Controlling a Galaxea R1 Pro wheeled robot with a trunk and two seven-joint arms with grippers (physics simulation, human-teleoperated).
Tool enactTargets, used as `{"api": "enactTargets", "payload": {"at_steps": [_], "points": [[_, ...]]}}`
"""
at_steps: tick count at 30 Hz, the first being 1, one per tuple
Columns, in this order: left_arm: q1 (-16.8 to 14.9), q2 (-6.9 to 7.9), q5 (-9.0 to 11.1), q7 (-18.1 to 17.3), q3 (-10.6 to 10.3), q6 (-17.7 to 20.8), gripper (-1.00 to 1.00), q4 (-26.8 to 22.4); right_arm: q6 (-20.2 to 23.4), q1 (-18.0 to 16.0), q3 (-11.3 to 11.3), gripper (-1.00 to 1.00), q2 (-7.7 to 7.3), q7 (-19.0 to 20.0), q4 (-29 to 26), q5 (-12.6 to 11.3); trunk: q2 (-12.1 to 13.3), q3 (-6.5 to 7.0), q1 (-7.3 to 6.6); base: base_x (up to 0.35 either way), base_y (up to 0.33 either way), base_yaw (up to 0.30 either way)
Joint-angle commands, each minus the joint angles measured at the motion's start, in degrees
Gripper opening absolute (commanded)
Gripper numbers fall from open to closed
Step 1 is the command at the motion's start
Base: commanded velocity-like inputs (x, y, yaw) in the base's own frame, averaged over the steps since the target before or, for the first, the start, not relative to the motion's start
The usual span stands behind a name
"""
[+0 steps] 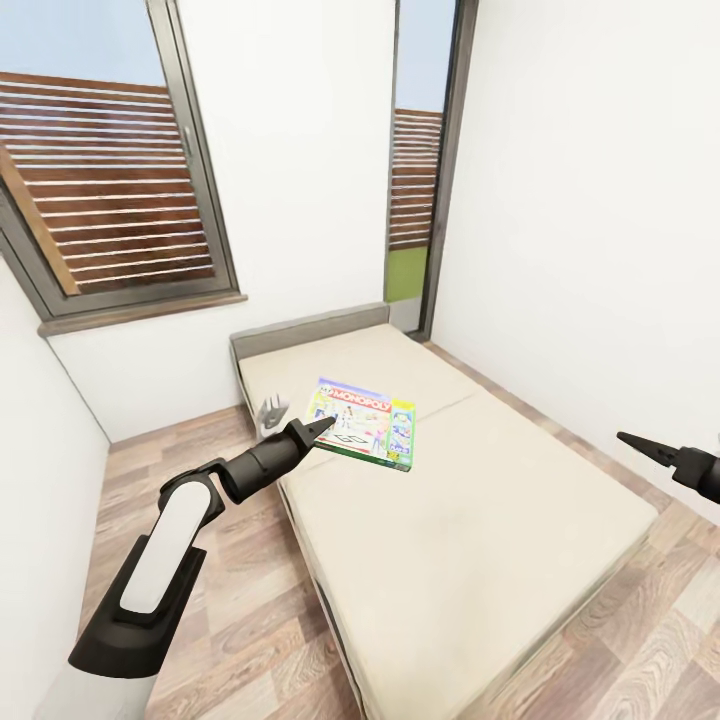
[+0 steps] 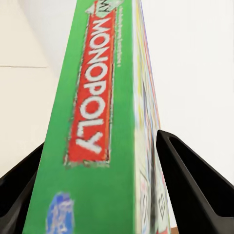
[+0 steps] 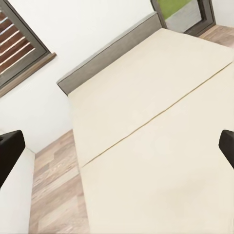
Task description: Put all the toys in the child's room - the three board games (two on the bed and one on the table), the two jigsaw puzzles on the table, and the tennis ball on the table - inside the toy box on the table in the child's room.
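Note:
A Monopoly board game (image 1: 362, 425), flat with a green edge, hangs slightly tilted over the head half of the beige bed (image 1: 470, 530). My left gripper (image 1: 318, 427) is shut on its near left edge. In the left wrist view the green edge of the board game (image 2: 97, 97) fills the space between the two black fingers of the left gripper (image 2: 102, 141). My right gripper (image 1: 640, 447) hovers at the bed's right side, open and empty. The right wrist view looks past the spread right gripper (image 3: 118, 146) onto the bare mattress of the bed (image 3: 146, 146). The toy box and table are out of view.
A low grey headboard (image 1: 310, 330) stands against the white far wall. A window (image 1: 100, 190) is at the left and a tall narrow window (image 1: 415, 170) at the corner. Wood-plank floor (image 1: 250, 620) runs along both sides of the bed.

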Motion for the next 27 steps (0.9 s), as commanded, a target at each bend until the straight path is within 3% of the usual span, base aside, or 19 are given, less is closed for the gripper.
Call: {"api": "enactTargets", "payload": {"at_steps": [1,9,27], "points": [[-0.1,0.05,0.6,0.5,0.0,0.1,-1.0,-0.1,0.2,-0.1,-0.1,1.0,0.0,0.4,0.0,0.3,0.3,0.17,-0.19,0.0,0.0,0.0],[0.0,0.05,0.6,0.5,0.0,0.1,-1.0,-0.1,0.2,-0.1,-0.1,1.0,0.0,0.4,0.0,0.3,3.5,2.36,-1.95,0.0,0.0,0.0],[0.0,0.04,0.6,0.5,0.0,0.1,-1.0,-0.1,0.2,-0.1,-0.1,1.0,0.0,0.4,0.0,0.3,3.5,4.05,-1.95,0.0,0.0,0.0]]}}
